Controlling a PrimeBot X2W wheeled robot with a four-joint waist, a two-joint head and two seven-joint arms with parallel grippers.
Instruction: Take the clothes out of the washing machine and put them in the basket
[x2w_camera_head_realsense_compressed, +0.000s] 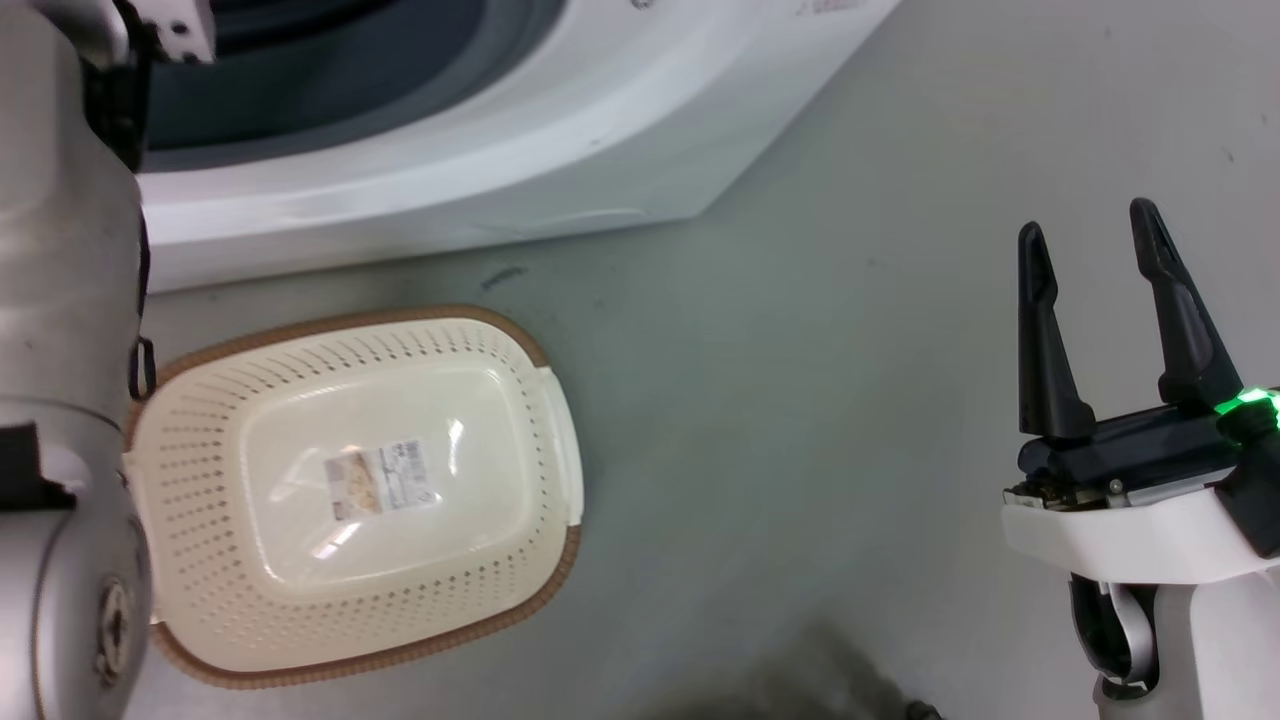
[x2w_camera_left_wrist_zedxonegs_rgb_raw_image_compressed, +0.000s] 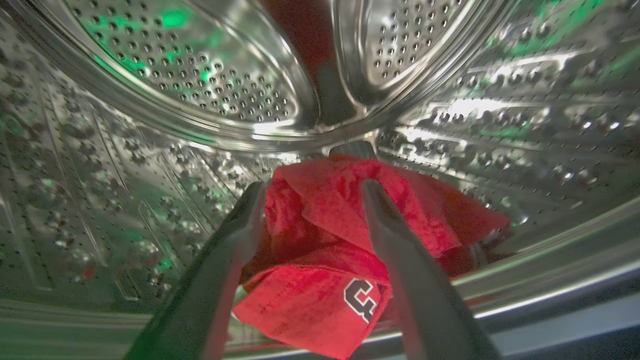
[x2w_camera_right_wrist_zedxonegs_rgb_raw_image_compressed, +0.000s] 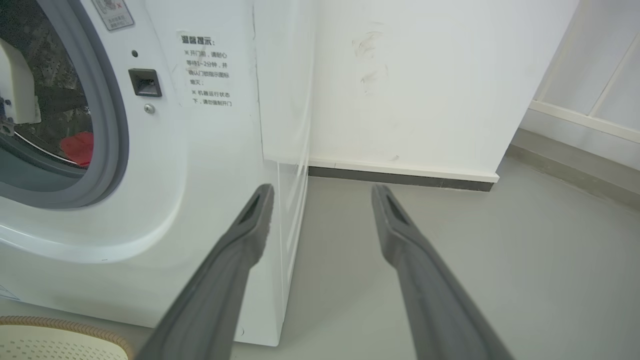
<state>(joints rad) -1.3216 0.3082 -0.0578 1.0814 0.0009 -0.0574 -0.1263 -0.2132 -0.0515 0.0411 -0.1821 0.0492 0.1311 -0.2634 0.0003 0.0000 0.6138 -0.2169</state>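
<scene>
Left wrist view looks almost level into the steel drum (x2w_camera_left_wrist_zedxonegs_rgb_raw_image_compressed: 200, 75), and there the clothes (x2w_camera_left_wrist_zedxonegs_rgb_raw_image_compressed: 310, 305) lie: a crumpled red heap on the drum's low side, close behind the front lip. The left gripper (x2w_camera_left_wrist_zedxonegs_rgb_raw_image_compressed: 315, 187) is spread wide, one dark finger on each side of the heap. It has not clamped down, and I cannot tell whether either finger touches the cloth. I read that straddle as lining up for a pinch on the thick middle of the bundle.

The heap has no neat shape, but its longer run seems to go from the lip back into the drum, roughly along the fingers. The fold with the number patch (x2w_camera_left_wrist_zedxonegs_rgb_raw_image_compressed: 361, 299) points out toward the door opening.

The basket (x2w_camera_head_realsense_compressed: 200, 450) stands on the grey floor just in front of the washing machine (x2w_camera_head_realsense_compressed: 450, 180), mouth up and nothing in it. Its long side runs roughly along the machine's front, which would make for a short carry. The right gripper (x2w_camera_head_realsense_compressed: 1088, 220) hangs off to the side, well clear of both. Its fingers are parted and hold nothing, which to my eye keeps it out of the left arm's way.
</scene>
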